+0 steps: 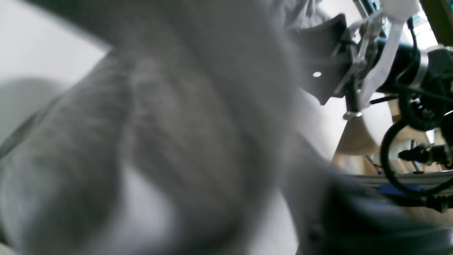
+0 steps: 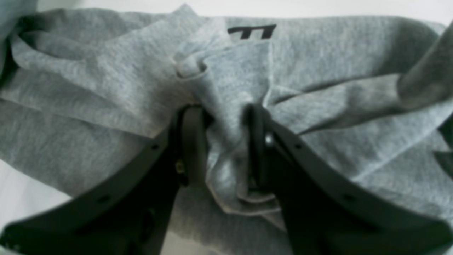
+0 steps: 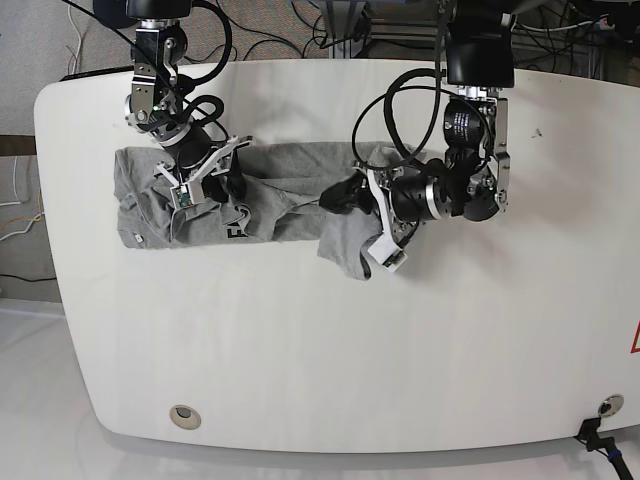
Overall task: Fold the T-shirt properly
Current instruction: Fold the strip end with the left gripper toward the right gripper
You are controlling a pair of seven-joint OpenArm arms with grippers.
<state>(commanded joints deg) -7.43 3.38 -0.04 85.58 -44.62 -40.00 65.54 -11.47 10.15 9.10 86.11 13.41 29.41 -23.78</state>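
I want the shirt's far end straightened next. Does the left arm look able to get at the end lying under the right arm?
Probably not: the left pincer seems busy with cloth at its own end of the T-shirt, and the right pincer already grips that end.

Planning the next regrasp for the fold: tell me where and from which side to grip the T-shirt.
Judging by the base view, grip the T-shirt at the loose bottom corner of the flap below the left pincer, coming from above on the table's near side. That flap hangs bunched from the left pincer, right up against the arm. The right pincer is already shut on a bunched fold at the other end.
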